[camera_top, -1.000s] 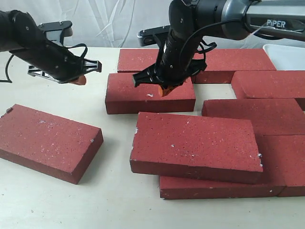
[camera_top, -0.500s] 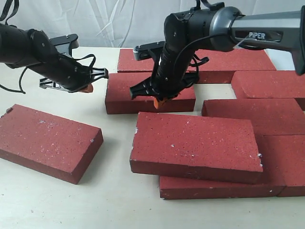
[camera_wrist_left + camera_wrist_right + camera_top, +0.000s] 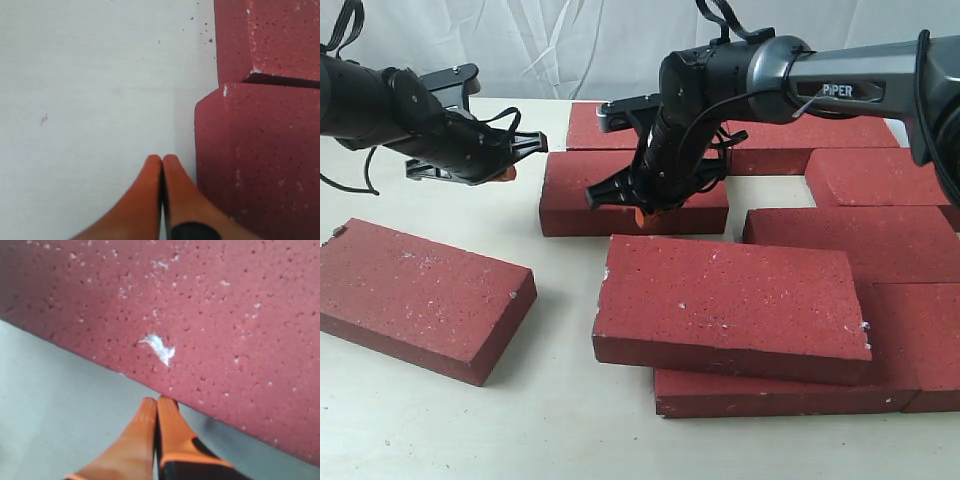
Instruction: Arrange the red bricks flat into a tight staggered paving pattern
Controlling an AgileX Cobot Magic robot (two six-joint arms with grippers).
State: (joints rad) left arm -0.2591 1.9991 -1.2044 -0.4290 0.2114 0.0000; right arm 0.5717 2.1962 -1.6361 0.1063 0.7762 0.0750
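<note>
Most of the red bricks (image 3: 850, 240) lie flat in a loose cluster across the centre and right of the exterior view. They are staggered in rows, with pale gaps of bench (image 3: 560, 420) showing between some of them. At the cluster's near edge, the front brick (image 3: 730, 305) lies on top of a lower brick (image 3: 770, 398) and overlaps it. A lone brick (image 3: 420, 298) sits well apart at the lower left, turned at an angle.

The middle brick (image 3: 580, 200) lies just above centre. The right gripper (image 3: 640, 211) is at its near long edge. Its orange jaws are clenched together on nothing, with the tips over the bench just off that edge. The left gripper (image 3: 503, 174) is at the upper left, just beside the same brick's left end. Its jaws are likewise pressed closed and empty. Whether either gripper touches the brick cannot be told.
</note>
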